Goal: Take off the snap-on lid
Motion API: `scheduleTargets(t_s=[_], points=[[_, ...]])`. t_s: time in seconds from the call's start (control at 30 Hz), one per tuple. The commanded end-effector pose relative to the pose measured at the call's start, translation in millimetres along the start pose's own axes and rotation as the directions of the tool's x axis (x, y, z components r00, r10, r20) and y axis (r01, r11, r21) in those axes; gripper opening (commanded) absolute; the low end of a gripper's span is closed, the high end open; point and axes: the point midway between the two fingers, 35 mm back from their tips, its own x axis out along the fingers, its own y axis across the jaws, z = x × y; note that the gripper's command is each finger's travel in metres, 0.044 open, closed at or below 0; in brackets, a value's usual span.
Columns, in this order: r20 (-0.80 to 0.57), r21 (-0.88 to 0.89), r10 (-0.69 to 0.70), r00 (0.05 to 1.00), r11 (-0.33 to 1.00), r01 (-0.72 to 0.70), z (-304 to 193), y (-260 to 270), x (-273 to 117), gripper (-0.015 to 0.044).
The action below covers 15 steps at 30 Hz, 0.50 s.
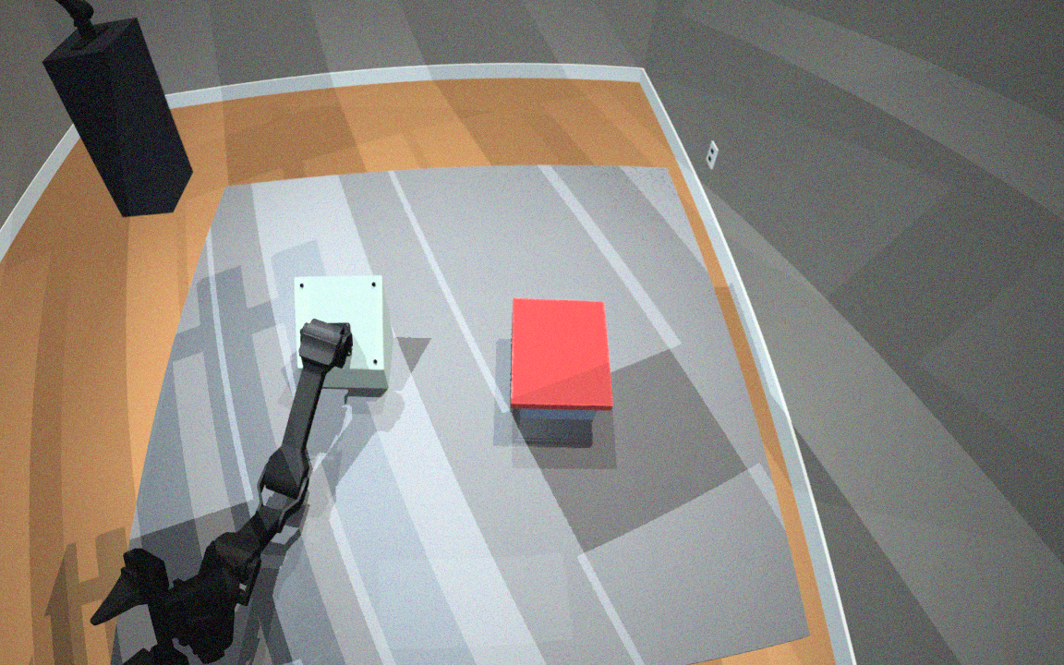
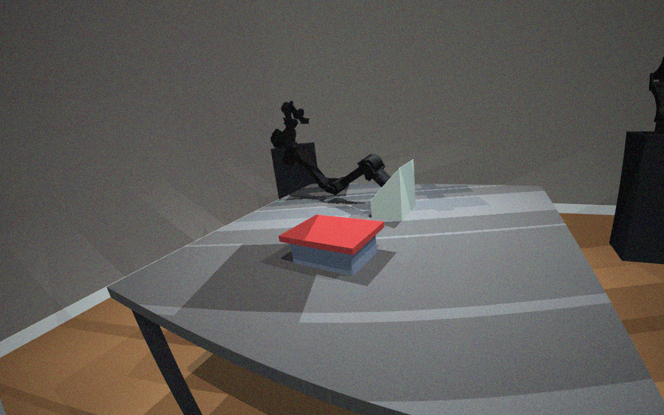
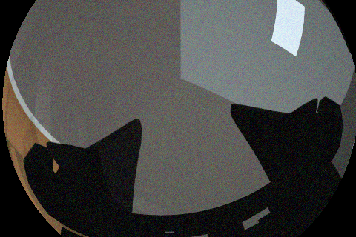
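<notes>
The red lid (image 1: 561,351) (image 2: 332,233) lies level on top of the blue storage box (image 1: 556,415) (image 2: 322,258) and overhangs its sides. The box stands on the grey table (image 1: 453,247) (image 2: 453,355). My arm runs from the pale green wedge toward the lower left in the top view. My gripper (image 1: 110,642) (image 3: 187,117) is at that corner, far from the lid and box, with fingers wide apart and empty. The wrist view shows walls and a little floor, with neither lid nor box. In the exterior view my gripper is small and hard to make out.
The pale green wedge (image 1: 342,301) (image 2: 388,202) stands beside the box, left of it in the top view. A black pedestal (image 1: 118,132) (image 2: 644,196) with another arm stands off the table. A second pedestal (image 2: 298,173) is behind the table in the exterior view.
</notes>
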Motion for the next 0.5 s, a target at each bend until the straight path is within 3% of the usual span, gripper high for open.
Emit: scheduleTargets(t_s=[0.0,0.17,0.47], points=[[0.005,0.001,-0.005,1.0,1.0,0.005,1.4,-2.6,0.7,0.0374],[0.133,0.023,-0.127,0.983,0.992,0.125,37.0,-71.2,12.8,0.0242],[0.315,0.053,-0.301,0.9,0.953,0.3,87.2,-168.4,7.4,0.0235]])
